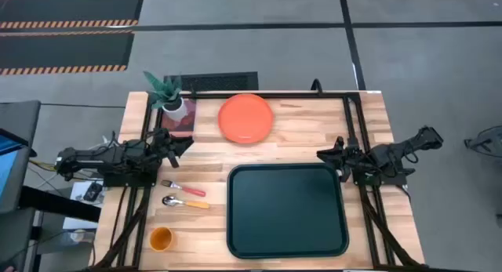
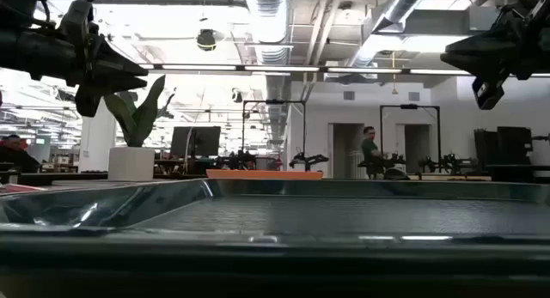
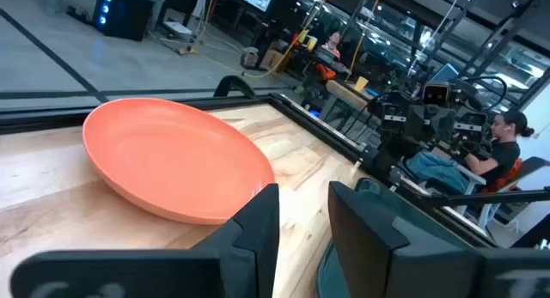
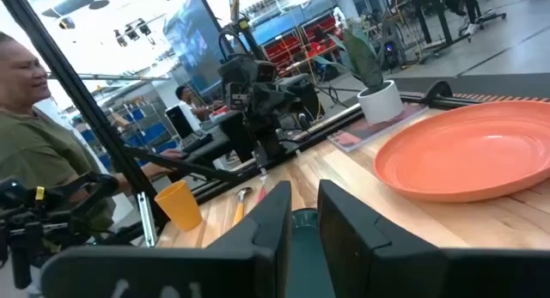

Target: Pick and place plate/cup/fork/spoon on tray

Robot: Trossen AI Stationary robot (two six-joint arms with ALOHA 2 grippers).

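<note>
The orange-red plate (image 1: pixel 245 118) lies flat on the wooden table, at the far middle. The dark tray (image 1: pixel 287 210) lies at the near middle. The red-handled fork (image 1: pixel 183 188), the orange-handled spoon (image 1: pixel 185 201) and the small orange cup (image 1: pixel 161 239) rest on the table left of the tray. My left gripper (image 1: pixel 187 143) hovers left of the plate, a little open and empty; the plate (image 3: pixel 172 165) shows just beyond its fingers. My right gripper (image 1: pixel 321 154) hovers by the tray's far right corner, a little open and empty.
A potted plant (image 1: pixel 174 99) stands on a pink mat at the far left corner, close to the left arm. A dark frame runs along the table's far edge (image 1: pixel 314 92). People sit beyond the table's left side (image 4: pixel 26 118) and right side (image 3: pixel 503 148).
</note>
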